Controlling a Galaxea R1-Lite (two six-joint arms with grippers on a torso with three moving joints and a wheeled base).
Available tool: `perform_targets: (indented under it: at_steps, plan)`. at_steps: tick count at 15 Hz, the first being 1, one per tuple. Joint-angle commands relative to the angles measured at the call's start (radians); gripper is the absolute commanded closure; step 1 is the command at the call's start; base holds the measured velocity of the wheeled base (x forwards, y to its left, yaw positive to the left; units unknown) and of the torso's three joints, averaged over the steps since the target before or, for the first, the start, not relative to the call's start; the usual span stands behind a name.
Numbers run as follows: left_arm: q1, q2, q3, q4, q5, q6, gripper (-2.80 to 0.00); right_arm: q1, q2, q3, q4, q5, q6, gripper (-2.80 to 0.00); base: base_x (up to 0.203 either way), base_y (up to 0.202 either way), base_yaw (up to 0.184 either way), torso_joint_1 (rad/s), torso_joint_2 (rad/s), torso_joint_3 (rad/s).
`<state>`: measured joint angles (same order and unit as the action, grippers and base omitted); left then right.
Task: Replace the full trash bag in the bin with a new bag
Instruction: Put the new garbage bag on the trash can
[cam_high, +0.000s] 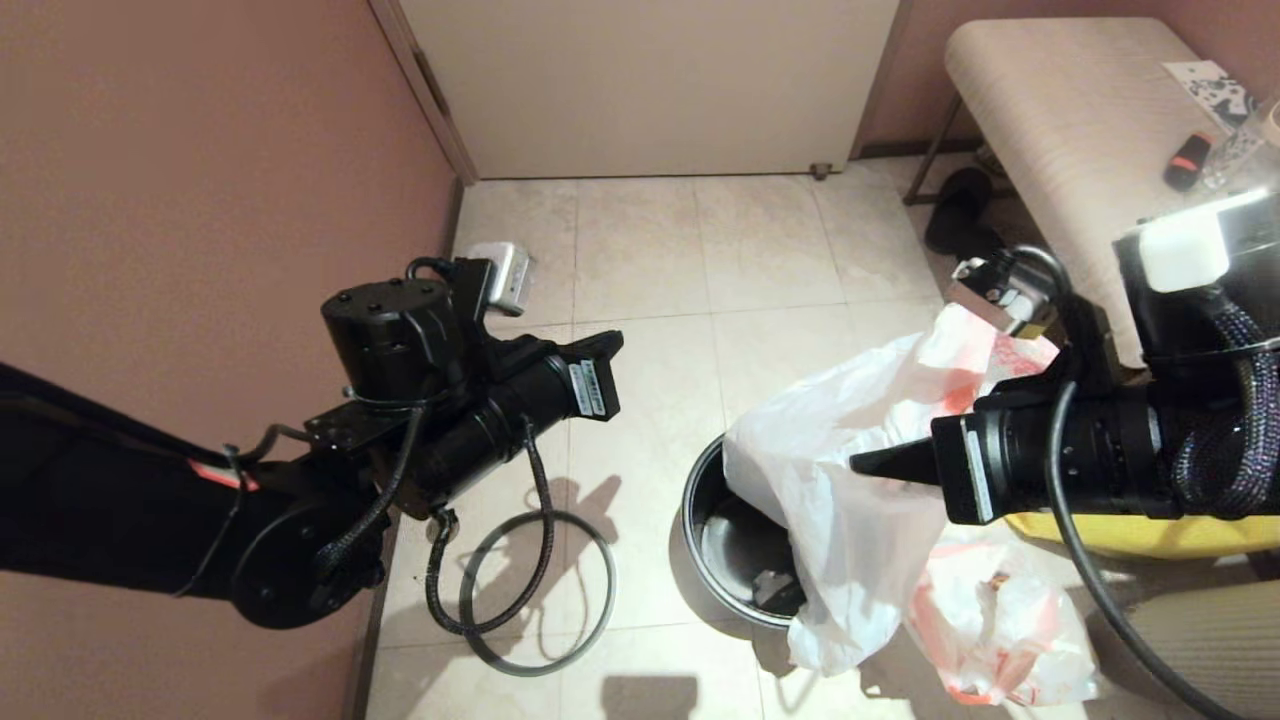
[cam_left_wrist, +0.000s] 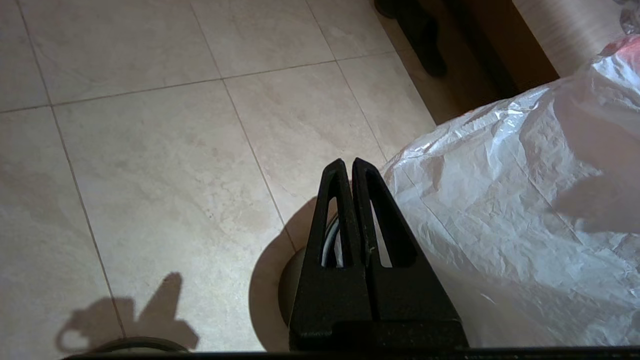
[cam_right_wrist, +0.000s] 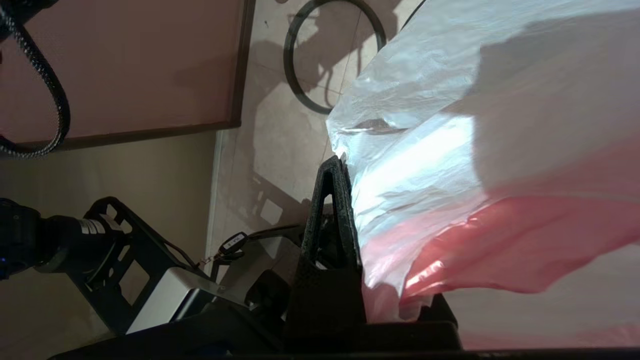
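Translucent white plastic of the new bag (cam_high: 840, 470), pinched in the closed right gripper (cam_right_wrist: 345, 165), hangs half into the bin (cam_high: 715, 560); next, I judge, the closed, empty left gripper (cam_left_wrist: 348, 167) must open its mouth.

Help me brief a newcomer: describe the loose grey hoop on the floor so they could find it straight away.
Start at the pink wall on the left, then look down to the pale floor tiles beside it. The grey hoop lies flat there, left of the black bin. Unlike the bin, it is only a thin open ring with tile showing through.
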<state>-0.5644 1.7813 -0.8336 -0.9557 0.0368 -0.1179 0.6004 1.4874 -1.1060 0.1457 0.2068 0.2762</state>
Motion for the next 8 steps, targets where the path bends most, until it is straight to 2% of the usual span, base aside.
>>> perform_targets:
  at_steps: [1,3,4,6,7,8]
  plan:
    - [0.011,0.018,-0.001,-0.006,0.000,0.000,0.00,0.005,0.022,0.031,-0.103,0.001,0.004,0.00,0.000,0.000,0.000,0.000,0.00,0.000]
    - [0.005,0.009,0.017,0.005,-0.010,0.001,0.00,-0.001,0.032,0.057,-0.262,-0.029,0.005,0.00,0.000,0.000,0.000,0.000,0.00,0.000]
    - [0.002,0.003,0.032,0.043,-0.052,0.004,0.00,-0.002,0.046,0.039,-0.290,-0.053,-0.008,0.00,0.000,0.000,0.000,0.000,0.00,0.000]
    - [0.031,0.020,0.054,0.095,-0.202,-0.009,0.00,-0.010,0.102,-0.012,-0.296,-0.062,-0.058,0.00,0.000,0.000,0.000,0.000,0.00,0.000]
    - [0.049,0.049,0.069,0.090,-0.291,-0.044,0.00,-0.013,0.125,-0.034,-0.302,-0.063,-0.073,0.00,0.000,0.000,0.000,0.000,0.00,0.000]
    - [0.059,0.085,0.086,0.054,-0.376,-0.107,0.00,-0.012,0.158,-0.063,-0.313,-0.058,-0.076,0.00,0.000,0.000,0.000,0.000,0.00,0.000]
